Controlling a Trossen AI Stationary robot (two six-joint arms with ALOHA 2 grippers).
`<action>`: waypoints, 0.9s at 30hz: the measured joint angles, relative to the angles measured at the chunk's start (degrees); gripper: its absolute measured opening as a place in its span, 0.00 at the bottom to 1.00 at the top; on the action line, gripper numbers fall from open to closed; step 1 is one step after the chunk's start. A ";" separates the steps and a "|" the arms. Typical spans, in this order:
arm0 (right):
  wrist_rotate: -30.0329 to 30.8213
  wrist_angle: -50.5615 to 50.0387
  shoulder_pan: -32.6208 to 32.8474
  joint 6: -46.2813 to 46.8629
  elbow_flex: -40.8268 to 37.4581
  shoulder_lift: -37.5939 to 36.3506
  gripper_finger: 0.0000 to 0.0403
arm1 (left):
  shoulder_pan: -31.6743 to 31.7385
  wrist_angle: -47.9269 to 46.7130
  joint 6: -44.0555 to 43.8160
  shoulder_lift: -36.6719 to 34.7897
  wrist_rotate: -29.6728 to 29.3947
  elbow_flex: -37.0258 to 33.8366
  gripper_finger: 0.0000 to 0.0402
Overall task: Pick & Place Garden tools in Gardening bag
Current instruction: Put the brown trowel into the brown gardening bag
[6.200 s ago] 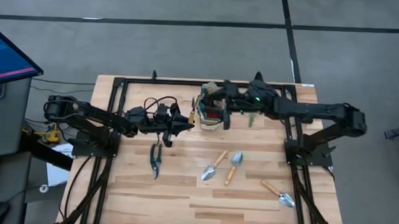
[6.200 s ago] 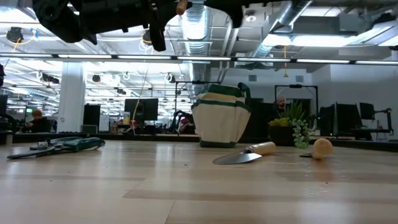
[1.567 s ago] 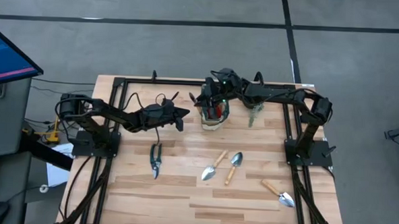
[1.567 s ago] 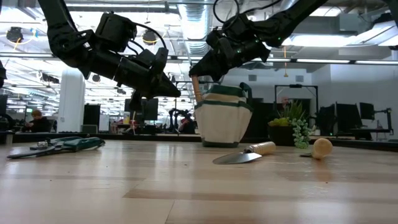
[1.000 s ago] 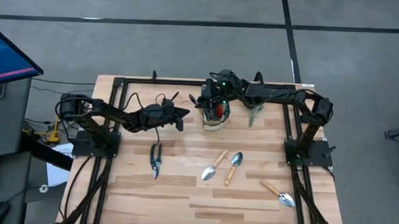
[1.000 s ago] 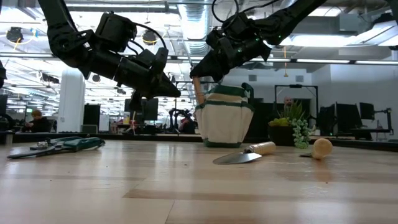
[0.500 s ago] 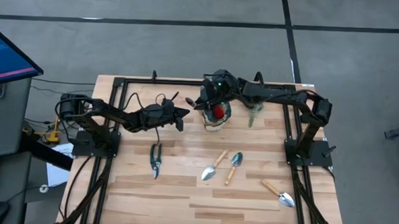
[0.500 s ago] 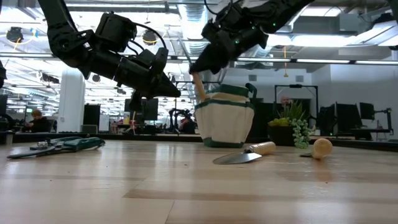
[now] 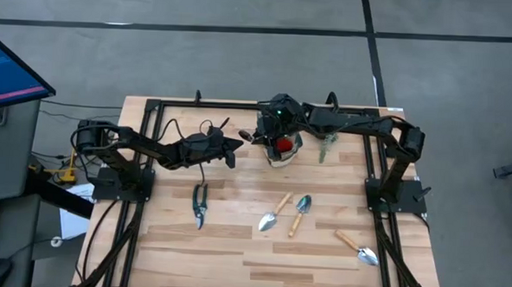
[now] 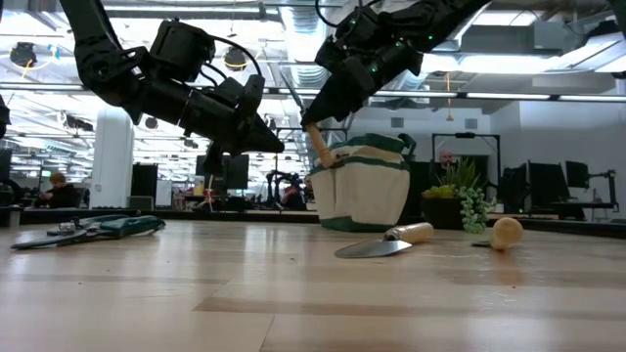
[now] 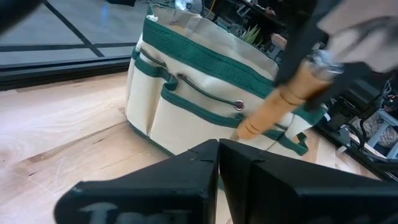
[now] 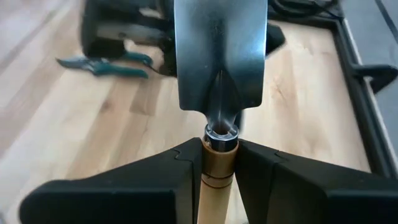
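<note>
Gripping a trowel [image 12: 219, 56] by the neck where its silver blade met the wooden handle, the right gripper [image 10: 315, 115] hung over the near-left edge of the gardening bag [image 10: 364, 191], its fingers [image 12: 177, 171] pinched on that handle. The handle pointed down and slanted against the bag's outer wall rather than into the mouth, as the left wrist view showed, with the wood lying across a green-trimmed pocket. The bag stood at the back middle of the bench [image 9: 234, 246], with a red piece [image 9: 282, 145] showing inside its opening.

To finish this placement well, the arm would probably need to lift slightly, carry the handle tip over the rim, and straighten the trowel before lowering, since a slanted push could topple or drag the soft bag. Releasing only once the handle sat well inside would keep the tool from sliding out.

The left gripper [image 9: 239, 143] waited just beside the bag, fingers pressed together and empty; it looked well placed to steady the bag's wall. Pruning shears [image 9: 200, 202] and three more trowels, two [image 9: 286, 213] lying side by side and one [image 9: 357, 248] nearer the right front corner, lay on the bench, apart from the bag.
</note>
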 joint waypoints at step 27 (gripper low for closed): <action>7.44 -3.08 14.05 4.99 2.13 -2.60 0.15 | 0.02 -25.98 5.91 -35.63 3.33 -0.04 0.00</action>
